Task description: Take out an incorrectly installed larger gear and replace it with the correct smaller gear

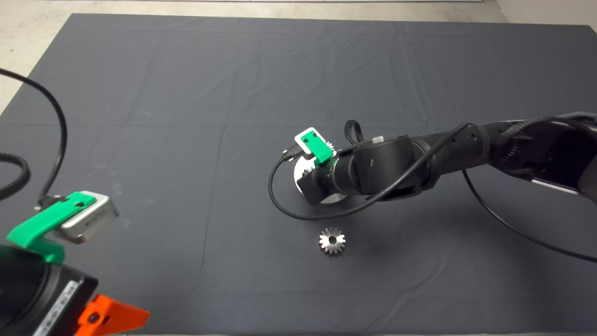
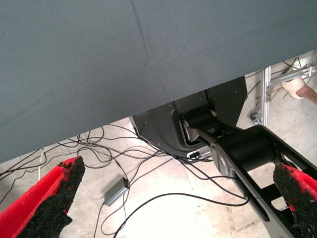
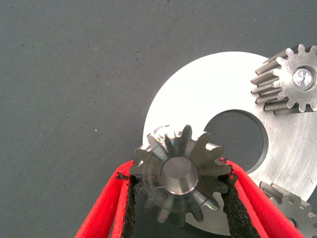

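1. Gripping a gear [image 3: 181, 178], the right gripper [image 3: 179, 198] has its fingers [image 3: 126, 198] clamped on the teeth, over the round plate [image 3: 198, 89] at mat [image 1: 186, 93] centre.
2. Plate carries two other gears w/ visible teeth: one [image 3: 292, 79] on a pin, one [image 3: 292, 206] at the rim.
3. Large gear [image 1: 332, 241] lies flat on mat, near plate, apart.
4. Left gripper [image 2: 173, 208] parked at mat's near-left corner, fingers wide apart, nothing between.

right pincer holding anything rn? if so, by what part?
Yes: the right pincer grips the smaller gear by its toothed rim, pads on opposite sides, over the round plate.
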